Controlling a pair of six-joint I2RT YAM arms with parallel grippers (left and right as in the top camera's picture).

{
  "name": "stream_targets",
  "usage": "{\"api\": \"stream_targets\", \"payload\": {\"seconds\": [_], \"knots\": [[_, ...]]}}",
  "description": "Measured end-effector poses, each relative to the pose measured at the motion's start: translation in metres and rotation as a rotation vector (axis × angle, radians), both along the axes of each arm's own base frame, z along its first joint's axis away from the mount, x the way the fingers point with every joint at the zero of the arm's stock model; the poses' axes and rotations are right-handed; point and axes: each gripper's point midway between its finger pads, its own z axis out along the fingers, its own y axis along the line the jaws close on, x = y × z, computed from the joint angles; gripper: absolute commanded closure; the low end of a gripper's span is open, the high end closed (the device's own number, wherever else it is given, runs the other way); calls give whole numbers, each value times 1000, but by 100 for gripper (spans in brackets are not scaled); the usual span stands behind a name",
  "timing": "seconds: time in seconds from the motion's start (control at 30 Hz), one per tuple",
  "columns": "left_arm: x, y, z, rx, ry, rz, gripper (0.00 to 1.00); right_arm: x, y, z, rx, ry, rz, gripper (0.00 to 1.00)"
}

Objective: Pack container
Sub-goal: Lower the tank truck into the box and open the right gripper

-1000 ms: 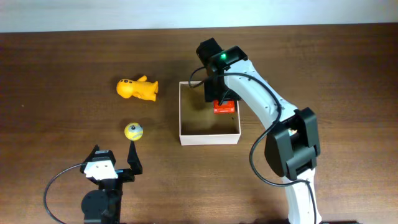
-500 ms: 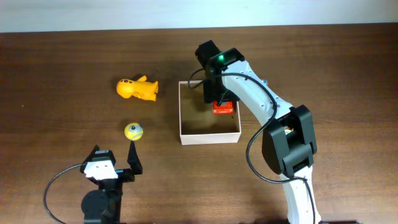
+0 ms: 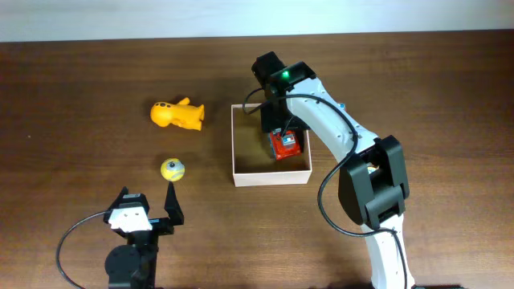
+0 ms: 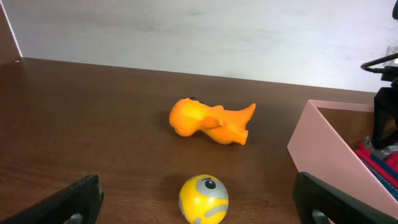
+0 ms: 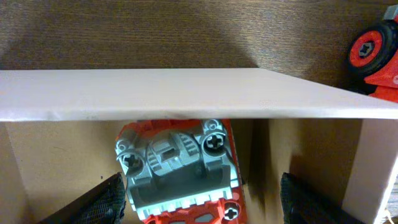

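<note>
Red plastic toy vehicle point(image 3: 283, 144) has dropped out of the right fingers point(image 5: 99, 202), now lying on the white-walled square cardboard container point(image 3: 271, 178) floor. Fingers spread wider.

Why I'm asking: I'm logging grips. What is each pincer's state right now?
Left pincer: open, holding nothing.
Right pincer: open; the red and grey toy lies loose in the container between its fingers.

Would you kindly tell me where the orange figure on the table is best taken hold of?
Grip the orange figure across its narrower body, beside the round head, coming straight down from above: it lies flat, and the bulbous head would probably slip from a pinch.
</note>
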Motion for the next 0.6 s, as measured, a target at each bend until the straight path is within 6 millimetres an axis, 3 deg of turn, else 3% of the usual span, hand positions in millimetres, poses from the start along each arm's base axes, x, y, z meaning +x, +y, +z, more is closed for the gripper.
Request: {"api": "stream_targets", "payload": {"seconds": [0.2,0.4,0.5,0.6], "knots": [[0,0,0,0,0,0,1,-2,3,4,15,15,24,26],[0,0,0,0,0,0,1,6,11,47,54,-23,41,27],[0,0,0,0,0,0,1,11,17,72,86,-60,61,39],[0,0,0,0,0,0,1,10,28,84,128,-72,95,51]]}}
